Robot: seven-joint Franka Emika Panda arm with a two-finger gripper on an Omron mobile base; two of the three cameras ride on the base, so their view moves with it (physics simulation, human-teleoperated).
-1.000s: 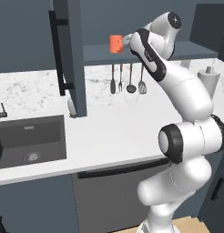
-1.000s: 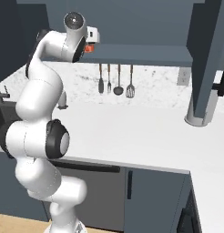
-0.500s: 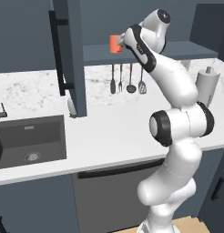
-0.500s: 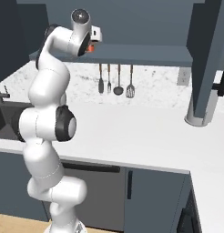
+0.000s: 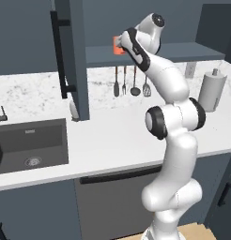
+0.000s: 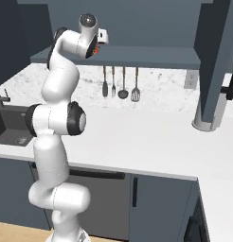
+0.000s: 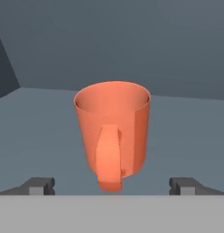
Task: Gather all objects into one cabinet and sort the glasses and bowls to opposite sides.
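one orange mug (image 7: pixel 113 132), four hanging utensils (image 6: pixel 120 84), one paper towel roll (image 5: pixel 211 90), one sink (image 5: pixel 29 145)

You get flat, even, rendered light in all three views, moderately dim, with no clear single source. On the counter (image 5: pixel 112 136) the shadows are soft and faint; you see only slight darkening under the arm (image 5: pixel 171 122) and beside the cabinet door (image 5: pixel 75 56). The arm's white shell carries smooth gradients and mild highlights, no hard glare. Both base views look soft and low in detail, with blurred edges on the utensils (image 6: pixel 120 85). In the hand view the mug (image 7: pixel 113 132) is evenly lit, its far inner wall a little darker, its outline slightly fuzzy. You see no bending at the frame edges.
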